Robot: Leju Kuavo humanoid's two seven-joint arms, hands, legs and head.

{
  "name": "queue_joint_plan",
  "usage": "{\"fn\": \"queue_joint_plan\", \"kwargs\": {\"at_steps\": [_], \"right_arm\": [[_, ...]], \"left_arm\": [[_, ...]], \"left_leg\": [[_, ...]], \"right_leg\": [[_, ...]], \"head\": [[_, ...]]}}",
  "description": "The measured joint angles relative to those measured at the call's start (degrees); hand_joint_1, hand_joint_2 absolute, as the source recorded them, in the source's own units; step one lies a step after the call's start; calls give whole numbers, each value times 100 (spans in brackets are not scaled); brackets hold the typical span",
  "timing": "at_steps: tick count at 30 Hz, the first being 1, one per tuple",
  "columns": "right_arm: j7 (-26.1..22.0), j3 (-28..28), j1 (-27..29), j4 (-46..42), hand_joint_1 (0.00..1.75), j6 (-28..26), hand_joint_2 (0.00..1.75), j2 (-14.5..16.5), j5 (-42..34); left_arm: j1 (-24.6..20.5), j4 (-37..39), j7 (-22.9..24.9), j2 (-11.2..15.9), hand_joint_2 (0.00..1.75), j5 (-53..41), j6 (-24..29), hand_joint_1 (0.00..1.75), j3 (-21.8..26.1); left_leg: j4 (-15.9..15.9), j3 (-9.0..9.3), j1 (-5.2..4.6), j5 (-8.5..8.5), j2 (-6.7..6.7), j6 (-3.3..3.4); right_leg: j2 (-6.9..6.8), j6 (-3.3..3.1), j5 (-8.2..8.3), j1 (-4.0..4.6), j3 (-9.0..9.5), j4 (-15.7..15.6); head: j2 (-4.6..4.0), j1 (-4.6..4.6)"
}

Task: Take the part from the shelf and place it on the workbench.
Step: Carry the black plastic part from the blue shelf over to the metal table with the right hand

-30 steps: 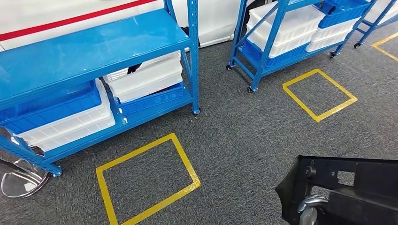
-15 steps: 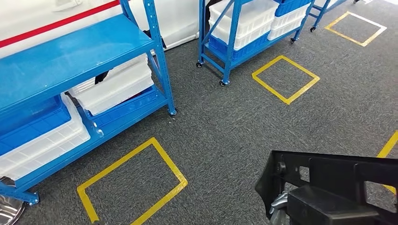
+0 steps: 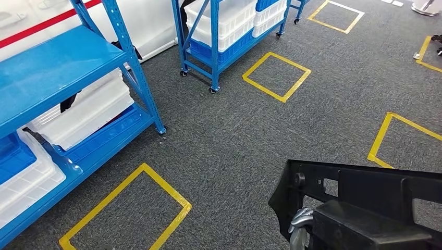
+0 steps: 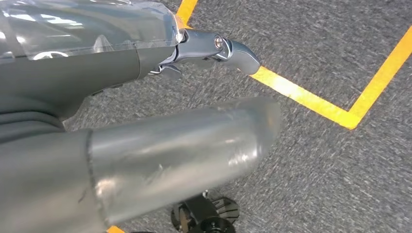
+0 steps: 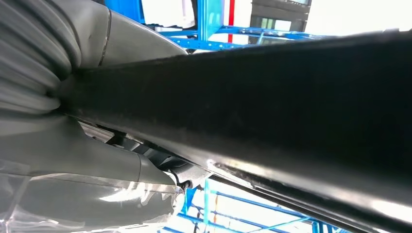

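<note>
A Kuavo humanoid stands on grey carpet [image 3: 250,135] with a black plastic part [image 3: 365,203] carried low in front of its body, at the right of its own downward view. The part is a broad moulded panel with a round boss and a rectangular cut-out near its upper edge, and it is well apart from the shelves. The right hand [image 3: 301,225] shows as silver fingers [image 3: 302,214] curled against the panel's near left edge; from the wrist camera the same hand [image 5: 73,160] sits pressed against the dark bar of the part [image 5: 272,107], thumb on one side and fingers on the other, gripping it.

The left hand [image 4: 145,131] hangs over the carpet with nothing in it; its thick grey thumb and one metal finger [image 4: 228,46] stretch forward with a gap between them, above a corner of yellow floor tape [image 4: 316,99].

To the left stands a blue shelf [image 3: 57,73] with white bins [image 3: 83,112] and a blue bin [image 3: 13,153] on its lower level. A second blue shelf [image 3: 216,52] on castors, farther back, holds more white and blue bins. Yellow tape squares mark the floor: one just in front of the near shelf [image 3: 125,208], one beside the far shelf [image 3: 276,75], another at the right [image 3: 385,135].
</note>
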Motion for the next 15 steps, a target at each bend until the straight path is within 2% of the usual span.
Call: {"fn": "queue_joint_plan", "kwargs": {"at_steps": [1, 2, 4, 5, 6, 7, 8, 9, 11, 12, 13, 15], "right_arm": [[0, 7, -3, -1, 175, -19, 175, -13, 0], [1, 12, -13, -1, 175, -36, 175, -29, 0], [2, 21, -39, -2, 175, -64, 175, -59, 0], [2, 22, -50, -2, 175, -75, 175, -69, -1], [2, 20, -54, -2, 175, -84, 175, -78, -2], [2, 16, -54, -2, 175, -90, 175, -84, -3], [2, 13, -54, -2, 175, -94, 175, -89, -4], [2, 10, -54, -4, 175, -97, 175, -92, -4], [4, 9, -64, -18, 175, -104, 175, -93, -4], [5, 10, -73, -27, 175, -108, 175, -93, -3], [8, 9, -79, -36, 175, -110, 175, -93, -2], [17, 4, -79, -44, 175, -110, 175, -92, 1]], "left_arm": [[-17, 0, -7, 4, 0, 3, -9, 0, -1], [-28, -1, -12, 8, 0, 8, -19, 0, -1], [-16, -2, -19, 19, 0, 18, -34, 0, 0], [0, -2, -19, 25, 0, 27, -39, 0, 1], [13, -2, -18, 28, 0, 37, -42, 0, 1], [16, -2, -17, 30, 0, 49, -44, 0, 1], [12, -2, -17, 30, 0, 61, -45, 0, 1], [3, -2, -17, 30, 0, 70, -46, 0, 1], [-9, -2, -17, 28, 0, 79, -49, 0, 1], [-11, -2, -16, 27, 0, 79, -51, 0, 1], [-12, -2, -14, 24, 0, 79, -53, 0, 1], [-26, -2, -7, 10, 0, 79, -60, 0, 1]], "left_leg": [[-22, 4, 3, 24, 69, 42], [-47, 4, 7, 49, 147, 85], [-68, -7, -8, 72, 316, 131], [-67, -16, -22, 72, 410, 140], [-65, -24, -33, 71, 504, 143], [-64, -29, -40, 68, 596, 144], [-63, -30, -44, 63, 680, 143], [-63, -23, -48, 57, 753, 137], [-55, 2, -68, 32, 876, 103], [-50, 16, -81, 19, 935, 78], [-49, 27, -92, 8, 998, 53], [-52, 50, -98, -13, 1100, 4]], "right_leg": [[-91, 24, -40, 4, -37, 55], [-241, 42, -143, 11, -110, 198], [-593, 66, -505, 15, -383, 788], [-672, 77, -674, 7, -542, 1136], [-713, 84, -767, -1, -652, 1394], [-739, 84, -757, -4, -669, 1473], [-768, 77, -650, -4, -574, 1343], [-833, 59, -486, 2, -378, 1031], [-1108, 3, -255, 51, 61, 287], [-1208, -25, -217, 78, 186, 54], [-1251, -47, -223, 106, 232, -55], [-1118, -93, -200, 105, 220, -98]], "head": [[-1, 3], [-1, 21], [-1, 53], [0, 66], [0, 66], [0, 66], [0, 66], [0, 66], [0, 67], [0, 65], [0, 62], [0, 59]]}}
